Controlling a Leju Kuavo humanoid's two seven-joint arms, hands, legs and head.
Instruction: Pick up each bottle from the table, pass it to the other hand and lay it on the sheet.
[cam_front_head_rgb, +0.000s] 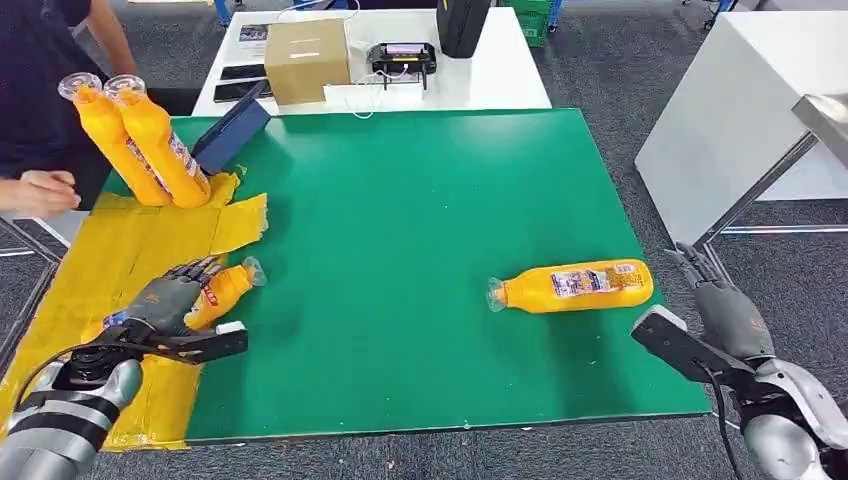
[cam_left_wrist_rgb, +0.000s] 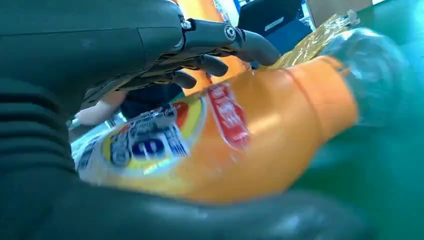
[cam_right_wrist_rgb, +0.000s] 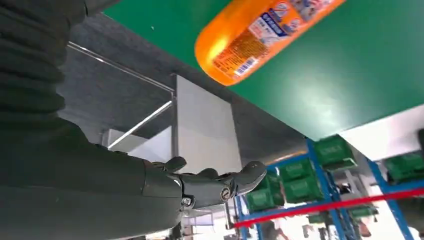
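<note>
On the green table and the yellow sheet along its left edge there are four orange bottles in all. Two bottles lean together at the sheet's far end, near a person's hand. A third bottle lies on its side at the sheet's inner edge, clear cap pointing toward the green, with the left hand open over its lower half. The fourth bottle lies on its side on the green near the right edge. The right hand hangs just off that edge, fingers apart, holding nothing. The left wrist view adds the third bottle's blue and red label, under dark fingers. The right wrist view shows the fourth bottle's rounded base and barcode.
</note>
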